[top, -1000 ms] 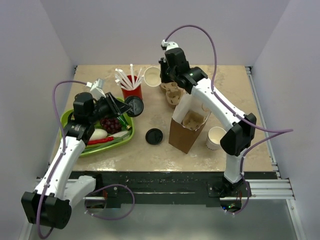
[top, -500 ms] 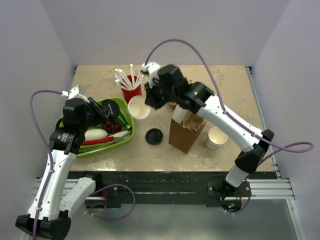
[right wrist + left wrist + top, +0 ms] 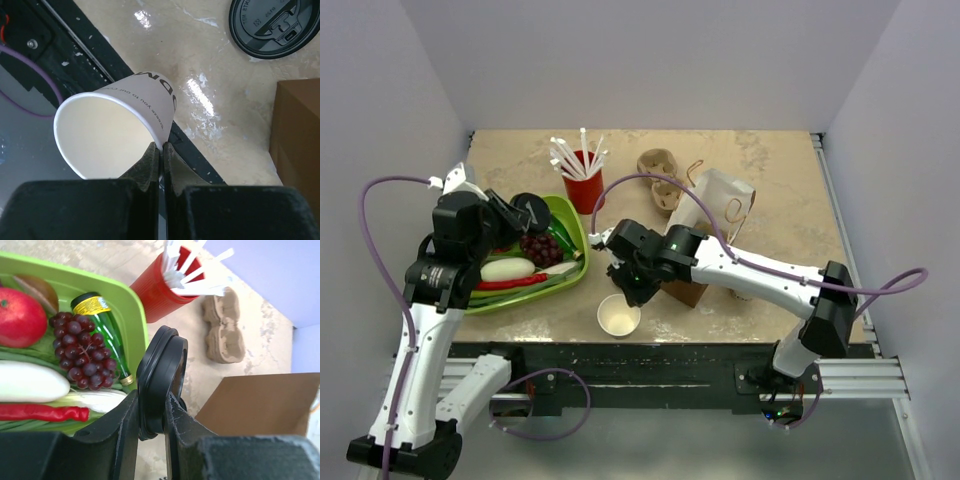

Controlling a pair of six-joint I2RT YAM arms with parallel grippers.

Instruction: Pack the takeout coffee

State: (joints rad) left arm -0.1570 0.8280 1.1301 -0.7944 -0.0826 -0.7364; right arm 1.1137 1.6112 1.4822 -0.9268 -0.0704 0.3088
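Observation:
No lidded cup shows in any view. My right gripper [image 3: 625, 296] is shut on the rim of a lidless white paper cup [image 3: 619, 319] and holds it at the table's front edge; the right wrist view shows the cup [image 3: 110, 130] pinched between the fingertips of the gripper [image 3: 161, 148]. My left gripper [image 3: 523, 217] is shut on a black sip lid [image 3: 531, 210], held on edge over the green tray; in the left wrist view the lid [image 3: 162, 365] stands between the fingers. A second black lid [image 3: 275, 25] lies on the table.
A brown paper bag [image 3: 718, 208] with handles stands mid-table behind my right arm. A green tray [image 3: 578, 225] holds grapes, a bottle and vegetables. A red cup of straws [image 3: 583, 180] and cardboard cup carriers [image 3: 662, 182] stand at the back.
My right arm has swung from the back of the table to the front edge, carrying the lidless cup. My left arm has drawn back to the left with the lid. The bag's top has shifted back right.

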